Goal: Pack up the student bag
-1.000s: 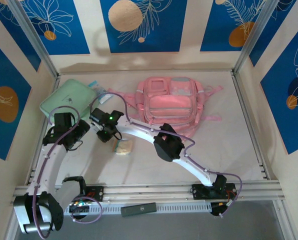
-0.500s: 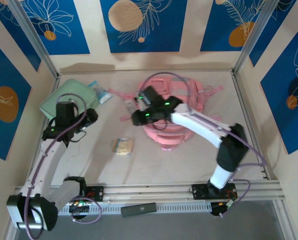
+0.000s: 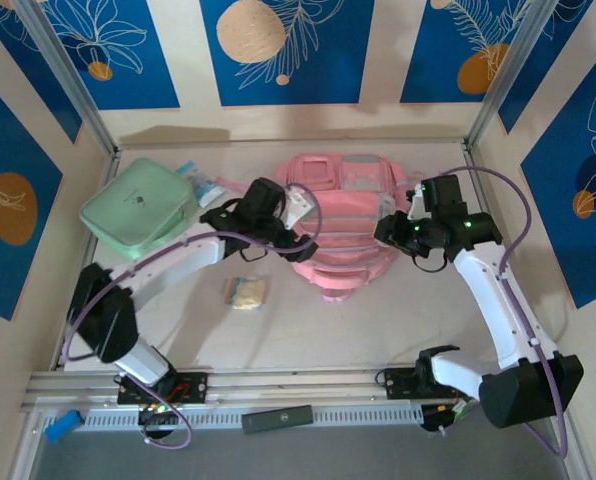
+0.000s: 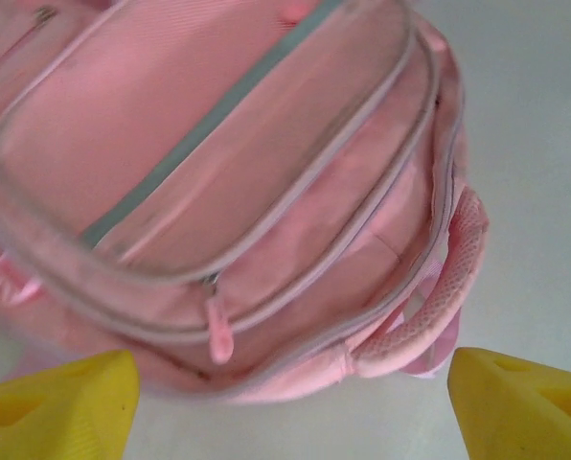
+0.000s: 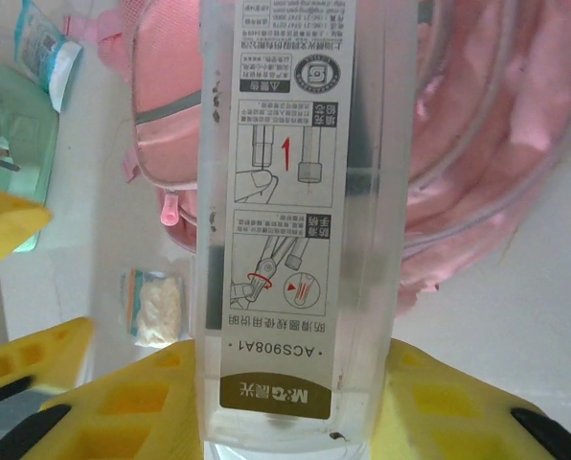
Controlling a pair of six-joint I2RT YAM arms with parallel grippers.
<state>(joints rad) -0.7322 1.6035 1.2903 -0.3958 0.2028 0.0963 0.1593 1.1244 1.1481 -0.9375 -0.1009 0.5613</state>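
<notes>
A: Where is the student bag (image 3: 338,225)?
B: Under the left gripper (image 4: 285,402), which is spread wide and holds nothing. The right gripper (image 5: 285,412), at the bag's right edge, clasps a clear labelled box (image 5: 276,192).
A: What is around?
B: Left of the bag, a mint green case (image 3: 138,208); near-left, a small packet (image 3: 246,292). Bare table (image 3: 318,335) lies before the bag.

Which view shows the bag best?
Top external: almost the whole bag, only its sides covered. Left wrist gives a close-up of one end, with a zip pull and the mesh handle. Right wrist has pink parts of it behind a clear box.
</notes>
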